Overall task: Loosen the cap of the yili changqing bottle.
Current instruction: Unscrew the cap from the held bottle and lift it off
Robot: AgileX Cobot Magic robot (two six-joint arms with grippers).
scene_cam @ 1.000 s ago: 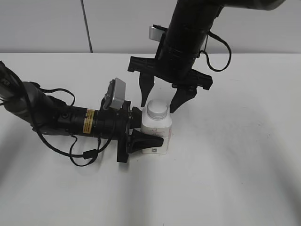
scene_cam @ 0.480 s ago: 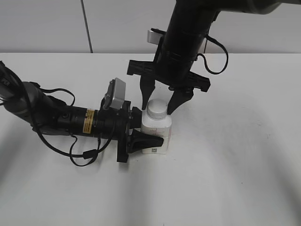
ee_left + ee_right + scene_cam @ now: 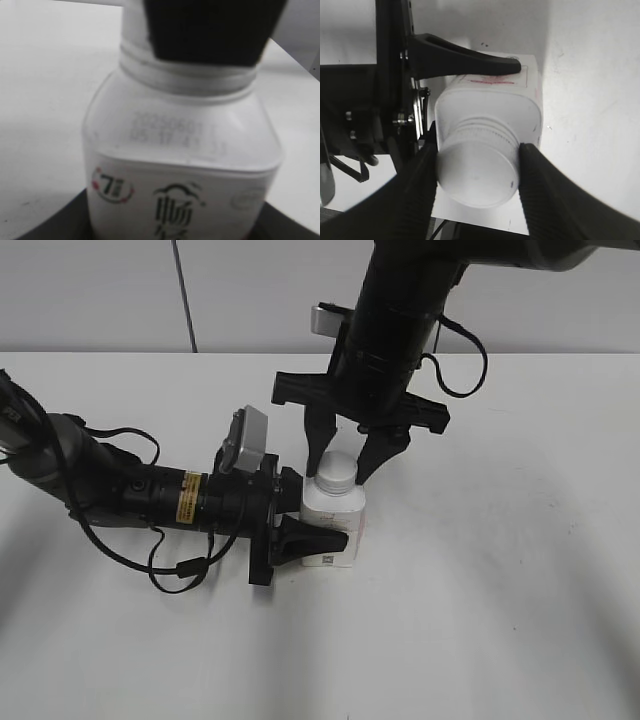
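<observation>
The exterior camera looks down at a slant across my table (image 3: 520, 570). My left wrist camera faces the bottle (image 3: 180, 175) side-on, very near. My right wrist camera looks down onto its cap (image 3: 477, 172). All three share the bottle.

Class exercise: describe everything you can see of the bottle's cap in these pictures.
The cap is a round, white, plastic-looking screw cap with a ribbed edge and smooth flat top, seated on the neck of the upright bottle. The right gripper has a finger against each side of it. The left gripper holds the bottle's body below.

Squarish white yili changqing bottle (image 3: 334, 523) upright w/ ribbed white cap (image 3: 336, 472) on — printed label.
</observation>
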